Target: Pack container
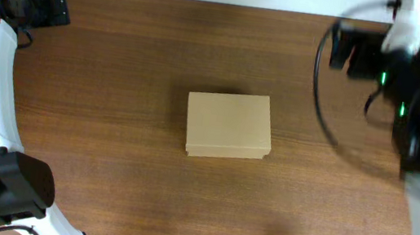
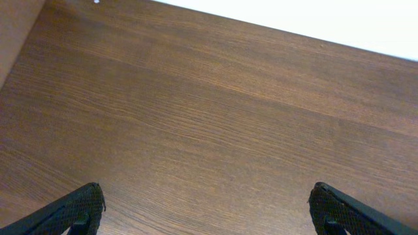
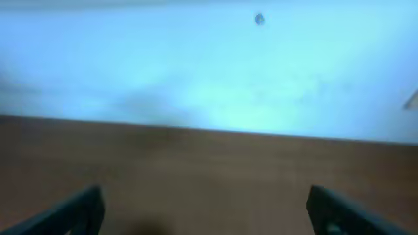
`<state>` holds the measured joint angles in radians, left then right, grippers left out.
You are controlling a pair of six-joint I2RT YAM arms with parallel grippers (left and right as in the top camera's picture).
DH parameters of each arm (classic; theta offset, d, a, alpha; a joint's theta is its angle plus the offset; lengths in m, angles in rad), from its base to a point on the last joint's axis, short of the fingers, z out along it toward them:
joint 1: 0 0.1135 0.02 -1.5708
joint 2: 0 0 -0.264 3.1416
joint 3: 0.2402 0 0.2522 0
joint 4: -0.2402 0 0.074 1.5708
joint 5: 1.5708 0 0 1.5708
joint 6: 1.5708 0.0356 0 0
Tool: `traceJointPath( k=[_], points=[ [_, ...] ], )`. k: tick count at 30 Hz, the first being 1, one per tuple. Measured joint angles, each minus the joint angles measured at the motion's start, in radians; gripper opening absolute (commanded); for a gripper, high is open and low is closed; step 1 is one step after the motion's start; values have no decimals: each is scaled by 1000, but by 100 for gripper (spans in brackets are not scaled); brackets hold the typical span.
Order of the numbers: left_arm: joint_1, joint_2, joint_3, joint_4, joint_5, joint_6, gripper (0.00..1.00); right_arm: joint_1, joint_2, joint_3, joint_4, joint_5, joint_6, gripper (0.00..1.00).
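Both the left tool point(image 2: 208, 207) and right tool point(image 3: 206, 209) hang released over bare desk point(image 1: 111, 120), well apart from the closed container point(image 1: 229, 125), so reaching for its lid seems next

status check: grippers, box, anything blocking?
Left gripper open, empty. Right gripper open, empty. Box shut, mid-table, untouched. Nothing in the way.

Plain tan-brown box point(image 1: 229, 125); dark brown, wood-grained table point(image 1: 134, 74); white arms with black joints; black fingers point(image 2: 78, 210); green lights on right arm.
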<state>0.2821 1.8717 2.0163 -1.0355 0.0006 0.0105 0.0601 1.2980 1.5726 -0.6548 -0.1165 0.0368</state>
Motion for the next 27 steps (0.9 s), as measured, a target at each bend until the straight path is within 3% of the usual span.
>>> traceJointPath(
  k=[7, 15, 21, 27],
  points=[
    [0, 0, 0, -3, -2, 0, 99, 2, -523, -578, 195, 35, 0, 99],
    [0, 0, 0, -3, -1, 0, 100, -2, -1042, -1034, 222, 99, 0, 99],
    [0, 0, 0, -3, -1, 0, 100, -35, -1244, -1247, 219, 109, 0, 99],
    [0, 0, 0, -3, -1, 0, 100, -41, -1283, -1344, 222, 113, 0, 99]
  ],
)
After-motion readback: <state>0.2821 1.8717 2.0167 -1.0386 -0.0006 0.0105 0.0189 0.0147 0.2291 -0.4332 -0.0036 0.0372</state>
